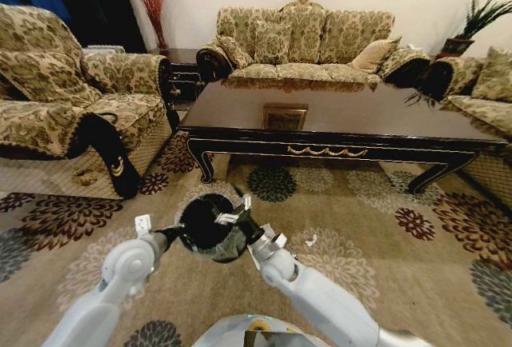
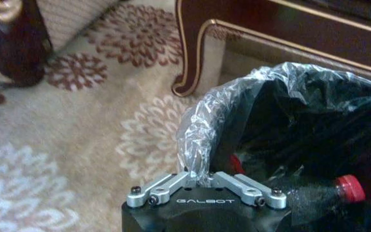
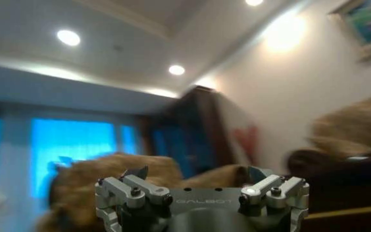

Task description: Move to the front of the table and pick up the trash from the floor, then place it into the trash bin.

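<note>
The black trash bin (image 1: 206,227) with a clear liner stands on the flowered carpet floor (image 1: 376,227) in front of the dark wooden table (image 1: 336,119). My left gripper (image 2: 199,180) is shut on the liner at the bin's rim (image 2: 202,125), on the bin's left side (image 1: 171,235). Inside the bin lies a clear bottle with a red cap (image 2: 349,188). My right gripper (image 1: 234,213) hangs over the bin's right rim, open and holding nothing, its fingers (image 3: 134,175) pointing up toward the ceiling. A small white scrap of trash (image 1: 310,241) lies on the carpet right of the bin.
A patterned armchair (image 1: 72,99) stands at the left, a sofa (image 1: 304,39) behind the table, another seat (image 1: 488,91) at the right. The table's curved leg (image 2: 192,67) is close behind the bin. Open carpet lies right of the bin.
</note>
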